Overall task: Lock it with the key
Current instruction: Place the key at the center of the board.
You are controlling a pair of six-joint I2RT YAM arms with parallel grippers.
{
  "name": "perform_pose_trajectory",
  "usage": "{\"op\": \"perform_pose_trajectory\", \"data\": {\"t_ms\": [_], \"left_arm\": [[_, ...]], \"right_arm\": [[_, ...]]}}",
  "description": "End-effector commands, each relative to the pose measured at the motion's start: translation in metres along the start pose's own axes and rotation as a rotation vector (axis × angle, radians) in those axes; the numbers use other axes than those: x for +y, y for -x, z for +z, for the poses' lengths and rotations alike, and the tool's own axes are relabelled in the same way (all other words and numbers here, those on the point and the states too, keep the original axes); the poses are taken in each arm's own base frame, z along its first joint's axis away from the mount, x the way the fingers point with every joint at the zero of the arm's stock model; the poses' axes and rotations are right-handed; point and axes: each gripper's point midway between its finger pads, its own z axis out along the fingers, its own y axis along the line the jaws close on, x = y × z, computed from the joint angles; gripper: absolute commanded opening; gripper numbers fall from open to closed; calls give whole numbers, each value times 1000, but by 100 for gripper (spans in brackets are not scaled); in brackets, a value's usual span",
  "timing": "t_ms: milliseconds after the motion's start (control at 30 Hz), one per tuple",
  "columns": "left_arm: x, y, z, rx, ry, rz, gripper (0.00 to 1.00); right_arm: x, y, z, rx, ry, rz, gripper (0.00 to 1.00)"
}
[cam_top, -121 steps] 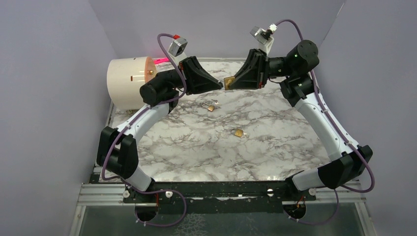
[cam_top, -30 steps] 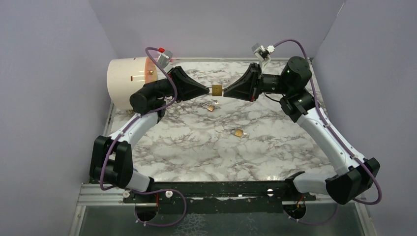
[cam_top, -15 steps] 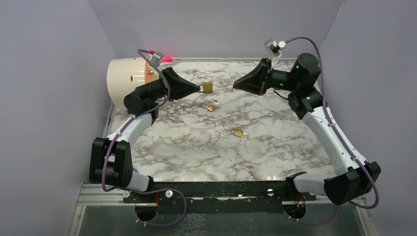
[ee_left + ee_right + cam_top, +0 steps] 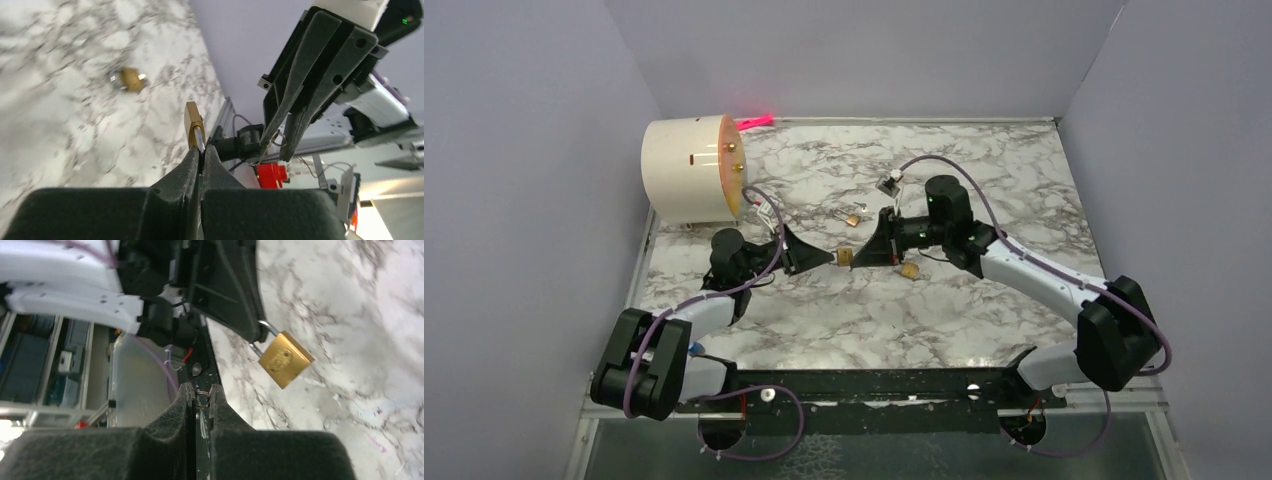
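Note:
A small brass padlock (image 4: 845, 257) hangs well above the marble table, its silver shackle pinched in my left gripper (image 4: 831, 258), which is shut. In the left wrist view the padlock (image 4: 192, 124) sticks up edge-on from the left gripper (image 4: 201, 150). My right gripper (image 4: 858, 256) faces it from the right, tip a short gap from the lock. The right gripper (image 4: 201, 391) is shut on the key by its wire ring (image 4: 202, 399); the blade is mostly hidden between the pads. From the right wrist the padlock (image 4: 285, 359) shows its flat face.
Two more brass padlocks lie on the table, one (image 4: 852, 219) behind the grippers and one (image 4: 910, 270) under the right arm. A white cylinder (image 4: 686, 170) lies on its side at the back left. Grey walls close in three sides.
Both arms have dropped from high at the back to lower over the table's middle and closed in on each other. The padlock stayed in the left gripper, the key in the right.

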Motion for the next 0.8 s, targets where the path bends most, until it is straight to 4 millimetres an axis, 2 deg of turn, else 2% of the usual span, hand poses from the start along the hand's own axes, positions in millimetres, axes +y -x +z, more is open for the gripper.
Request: {"op": "perform_pose_trajectory", "data": {"t_ms": [0, 67, 167, 367, 533, 767], "left_arm": [[60, -11, -3, -61, 237, -53, 0], [77, -14, -1, -63, 309, -72, 0], [103, -17, 3, -48, 417, -96, 0], [139, -25, 16, 14, 561, -73, 0], [158, -26, 22, 64, 671, -18, 0], [171, -28, 17, 103, 773, 22, 0]], "right_arm": [[-45, -2, 16, -74, -141, 115, 1], [-70, -15, 25, -58, -222, 192, 1], [-95, -34, 39, -17, -291, 274, 1], [-124, -61, 50, 14, -373, 401, 1], [-148, -74, 50, 31, -470, 458, 1], [-175, -90, 54, 90, -563, 493, 24]]}}
